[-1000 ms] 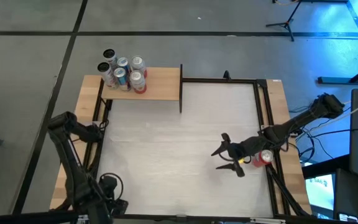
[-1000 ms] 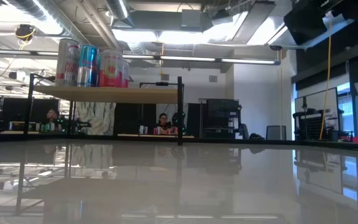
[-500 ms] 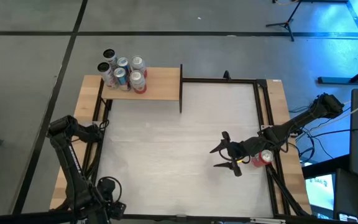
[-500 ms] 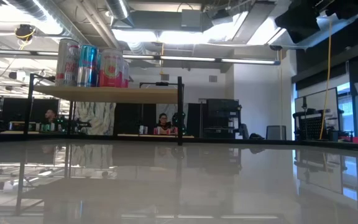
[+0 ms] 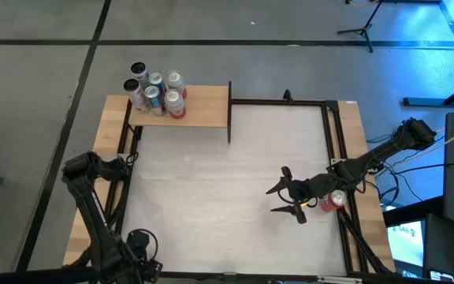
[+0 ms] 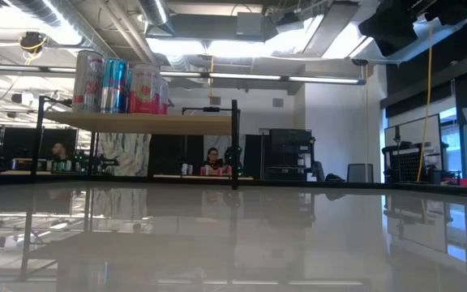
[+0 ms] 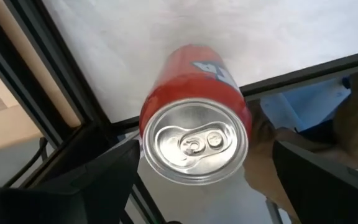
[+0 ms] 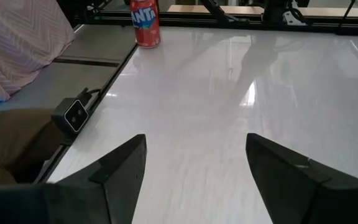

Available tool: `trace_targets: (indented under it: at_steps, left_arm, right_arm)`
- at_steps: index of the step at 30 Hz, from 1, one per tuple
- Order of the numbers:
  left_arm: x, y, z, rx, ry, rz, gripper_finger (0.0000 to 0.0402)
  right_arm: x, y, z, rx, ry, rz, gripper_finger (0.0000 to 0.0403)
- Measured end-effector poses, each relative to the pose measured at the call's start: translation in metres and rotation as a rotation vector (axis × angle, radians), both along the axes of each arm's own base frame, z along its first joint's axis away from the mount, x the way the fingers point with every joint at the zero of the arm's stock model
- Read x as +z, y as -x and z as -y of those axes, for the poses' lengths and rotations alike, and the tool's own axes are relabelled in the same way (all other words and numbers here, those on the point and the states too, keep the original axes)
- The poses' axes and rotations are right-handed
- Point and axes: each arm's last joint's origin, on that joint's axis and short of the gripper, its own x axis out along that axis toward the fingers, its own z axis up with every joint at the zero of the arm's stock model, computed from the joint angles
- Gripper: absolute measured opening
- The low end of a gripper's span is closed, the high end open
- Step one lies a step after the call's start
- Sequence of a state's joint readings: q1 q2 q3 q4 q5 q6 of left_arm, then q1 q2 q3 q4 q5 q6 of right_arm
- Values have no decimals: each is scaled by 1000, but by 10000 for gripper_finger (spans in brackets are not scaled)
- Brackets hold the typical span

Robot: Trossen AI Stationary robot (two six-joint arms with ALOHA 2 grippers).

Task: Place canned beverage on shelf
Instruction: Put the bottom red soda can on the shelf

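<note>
High view: red can (image 5: 337, 199) stands at the worktop's right edge, not yet gripped. Right end effector (image 5: 284, 199) hangs just beside it, wide and empty. Left end effector (image 5: 123, 166) waits at the left edge, also wide. Pickup pending; next move likely means straddling the can, then carrying it to the shelf (image 5: 203, 106).

The white worktop (image 5: 211, 181) spreads out below the left gripper, glossy enough to mirror the room. Well behind the right gripper, past the worktop's edge, a lit monitor (image 5: 404, 237) glows beside loose cables (image 5: 392, 183). Far off from it, on the grey floor (image 5: 211, 24), stands a black tripod stand (image 5: 365, 28). Across the room sit a person (image 6: 212, 161) and a second person (image 6: 59, 150), under bare ceiling ducts (image 6: 128, 24) and strip lights (image 6: 323, 79).
</note>
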State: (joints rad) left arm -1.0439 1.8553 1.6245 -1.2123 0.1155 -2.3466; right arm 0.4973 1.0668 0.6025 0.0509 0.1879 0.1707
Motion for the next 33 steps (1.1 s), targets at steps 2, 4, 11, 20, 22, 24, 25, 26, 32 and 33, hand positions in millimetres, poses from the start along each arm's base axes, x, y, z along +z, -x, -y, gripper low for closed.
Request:
trace_targets:
  at_steps: [2, 4, 11, 20, 22, 24, 25, 26, 32, 33]
  left_arm:
    - [-4, -1, 2, -1, -10, -4, 356]
    - [-8, -2, 3, 0, -21, -7, 356]
    - [-22, -6, 8, -51, -64, 0, 357]
    - [-30, -9, 12, -122, -67, 11, 298]
    - [-30, -11, 10, -145, -72, 22, 276]
    - [-30, -14, 8, -178, -78, 37, 274]
    - [-29, -17, 7, -197, -79, 42, 274]
    - [-29, -20, 4, -216, -81, 46, 274]
    - [-25, -51, -17, -337, -110, 104, 274]
    - [-24, -57, -22, -362, -123, 114, 274]
  right_arm:
    - [0, 0, 0, 0, 0, 0, 271]
    - [0, 0, 0, 0, 0, 0, 271]
    - [0, 0, 0, 1, 1, 0, 271]
    - [0, 0, 0, -10, 5, 3, 271]
    - [0, 0, 0, -11, 6, 3, 271]
    - [0, 0, 0, -11, 6, 3, 271]
    - [0, 0, 0, -11, 6, 3, 271]
    - [0, 0, 0, -11, 6, 3, 271]
    - [0, 0, 0, -11, 6, 3, 271]
    - [0, 0, 0, -11, 5, 2, 271]
